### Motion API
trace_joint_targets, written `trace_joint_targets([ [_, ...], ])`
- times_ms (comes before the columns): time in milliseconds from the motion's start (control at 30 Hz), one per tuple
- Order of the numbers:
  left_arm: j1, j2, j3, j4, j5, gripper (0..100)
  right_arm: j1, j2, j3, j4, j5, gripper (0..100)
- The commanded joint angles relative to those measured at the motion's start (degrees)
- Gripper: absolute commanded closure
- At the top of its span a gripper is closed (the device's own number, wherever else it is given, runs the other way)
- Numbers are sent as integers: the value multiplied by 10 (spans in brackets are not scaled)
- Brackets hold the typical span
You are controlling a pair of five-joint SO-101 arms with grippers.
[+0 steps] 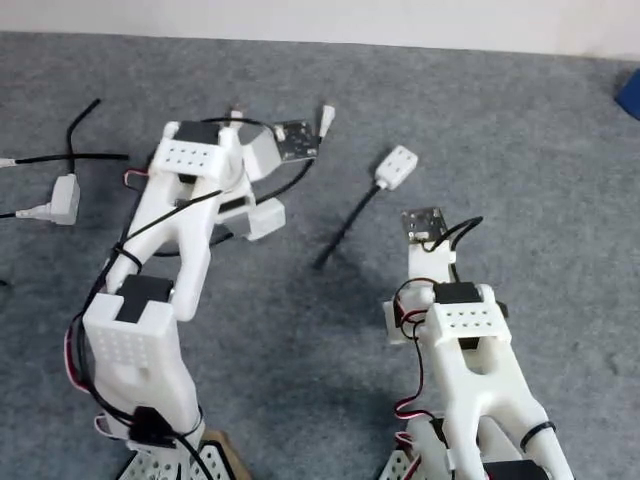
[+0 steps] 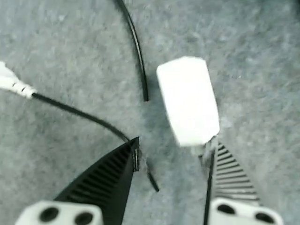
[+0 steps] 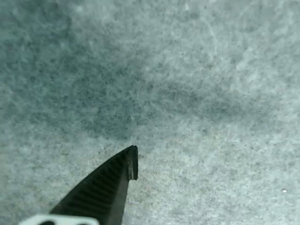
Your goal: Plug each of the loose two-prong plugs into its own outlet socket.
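High view: the table [image 1: 560, 130] is covered in grey felt-like cloth, matte and fuzzy. The left arm [image 1: 160, 260] (white printed plastic, boxy joints w/ rows of small holes) stretches to the far middle of the table. The right arm [image 1: 470, 350], same build, sits nearer the front. Between them, apart from both, lies a socket block [image 1: 397, 166]: a white rounded rectangle w/ dots on its top face and a black cord running off toward the front. At the table's left edge lies a white plug [image 1: 62, 198], wedge-shaped, on a black lead, w/ a thin black cable [image 1: 90, 155] just behind it.

Left wrist view: the left claw [image 2: 174, 143] is part open, w/ black ribbed fingers [image 2: 112, 178], gripping nothing. A smooth white block [image 2: 187, 98] w/ rounded corners lies flat on the felt between the jaws. Its near end touches one finger and is well clear of the other. A black wire [image 2: 79, 112] w/ a white tip runs up to that other finger's tip. A second black wire [image 2: 136, 51] ends just beside the block.

Right wrist view: the right claw [image 3: 123, 183], black ribbed plastic, hangs over plain grey felt; can't tell how far open.
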Motion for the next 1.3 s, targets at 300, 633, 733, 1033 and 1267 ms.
trace_joint_targets([
  [300, -49, -1, -31, 17, -10, 766, -6, -12, -3, -3, 8, 430],
  [633, 8, -7, -36, 38, 10, 766, -6, -12, -3, -3, 8, 430],
  [733, 38, 0, -43, 26, 42, 766, -6, -12, -3, -3, 8, 430],
  [1033, 40, 116, -174, 81, 44, 766, -6, -12, -3, -3, 8, 430],
  [1267, 62, 131, -253, 127, 70, 902, -6, -12, -3, -5, 25, 430],
])
